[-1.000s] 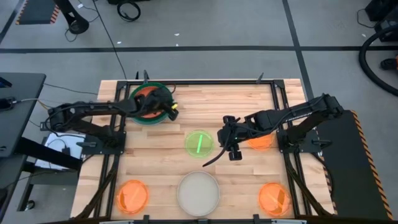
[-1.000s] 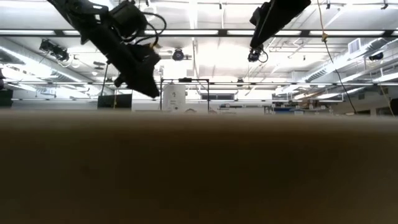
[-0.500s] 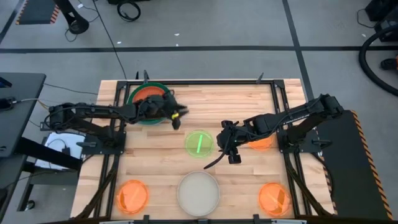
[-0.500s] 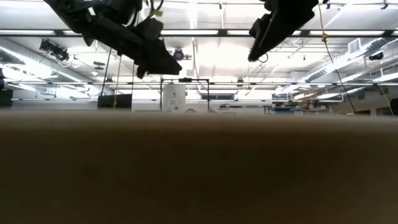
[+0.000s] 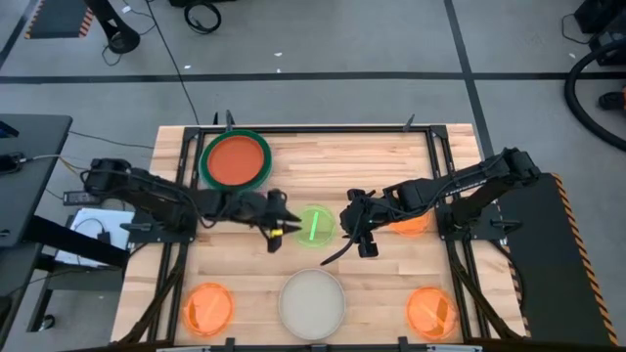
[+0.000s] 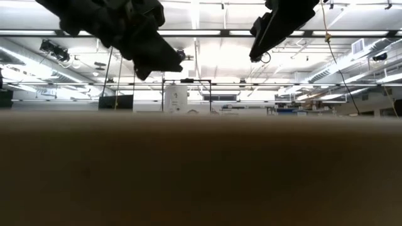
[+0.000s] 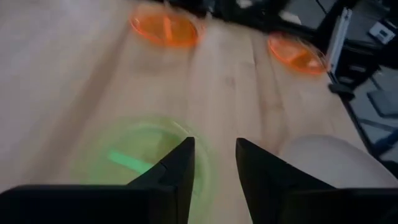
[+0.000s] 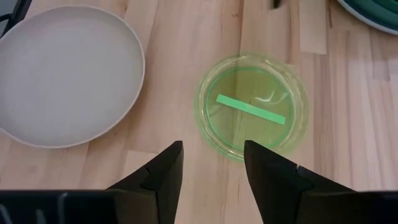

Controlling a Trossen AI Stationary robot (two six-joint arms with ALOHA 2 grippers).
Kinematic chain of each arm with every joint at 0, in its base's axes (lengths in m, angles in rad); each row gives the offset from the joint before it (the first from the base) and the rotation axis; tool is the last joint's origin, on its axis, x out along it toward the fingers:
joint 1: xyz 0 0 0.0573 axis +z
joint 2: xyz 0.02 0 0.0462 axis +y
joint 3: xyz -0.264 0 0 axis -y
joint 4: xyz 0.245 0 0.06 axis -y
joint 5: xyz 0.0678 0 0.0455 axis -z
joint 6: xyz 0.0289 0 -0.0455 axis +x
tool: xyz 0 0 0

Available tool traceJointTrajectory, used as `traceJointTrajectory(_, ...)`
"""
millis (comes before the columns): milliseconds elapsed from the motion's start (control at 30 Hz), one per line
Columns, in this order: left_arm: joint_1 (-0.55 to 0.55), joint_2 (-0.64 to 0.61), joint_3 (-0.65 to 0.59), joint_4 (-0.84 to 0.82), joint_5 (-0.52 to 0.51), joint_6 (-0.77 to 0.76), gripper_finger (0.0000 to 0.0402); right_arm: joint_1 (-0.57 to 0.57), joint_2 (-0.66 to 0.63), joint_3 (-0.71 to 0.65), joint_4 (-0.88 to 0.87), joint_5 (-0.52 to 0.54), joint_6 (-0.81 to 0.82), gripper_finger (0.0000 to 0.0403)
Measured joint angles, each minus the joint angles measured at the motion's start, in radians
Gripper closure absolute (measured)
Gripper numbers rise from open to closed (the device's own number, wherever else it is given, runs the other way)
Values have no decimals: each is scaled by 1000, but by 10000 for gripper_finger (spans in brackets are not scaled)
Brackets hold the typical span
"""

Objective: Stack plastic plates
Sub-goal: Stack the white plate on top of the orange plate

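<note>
left gripper [image 5: 284,226] released, empty, left of neon-green plate [image 5: 314,225] mid-frame | right gripper [image 5: 358,231] released, empty, on the plate's right | cream plate [image 5: 312,302] bottom centre on counter [image 5: 333,166]

Wooden slatted table [image 5: 313,161] with black metal frame rails [image 5: 445,186] along its sides. Grey floor [image 5: 342,39] beyond, crossed by dark tape lines [image 5: 323,76]; black cables [image 5: 171,49]. Low view: ceiling strip lights [image 6: 207,32], distant white cabinet [image 6: 176,97].
</note>
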Motion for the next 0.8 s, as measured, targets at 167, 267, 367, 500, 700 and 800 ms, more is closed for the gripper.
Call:
traceJointTrajectory(167, -90, 56, 0, -2, -31, -75, 241, 17, 0, 0, 22, 17, 10, 223)
traceJointTrajectory(267, -147, 82, 0, -8, -66, -134, 217, 48, 0, 0, 56, 47, 44, 223)
traceJointTrajectory(367, -218, 97, 0, -17, -116, -192, 206, 95, 0, 0, 77, 88, 81, 223)
traceJointTrajectory(500, -337, 99, 0, -22, -271, -270, 208, 172, 0, 0, 96, 164, 159, 227)
traceJointTrajectory(700, -487, 114, 0, -58, -439, -453, 209, 288, 0, -10, 182, 290, 282, 229)
traceJointTrajectory(800, -540, 149, 0, -85, -473, -516, 209, 332, 0, -38, 270, 346, 295, 229)
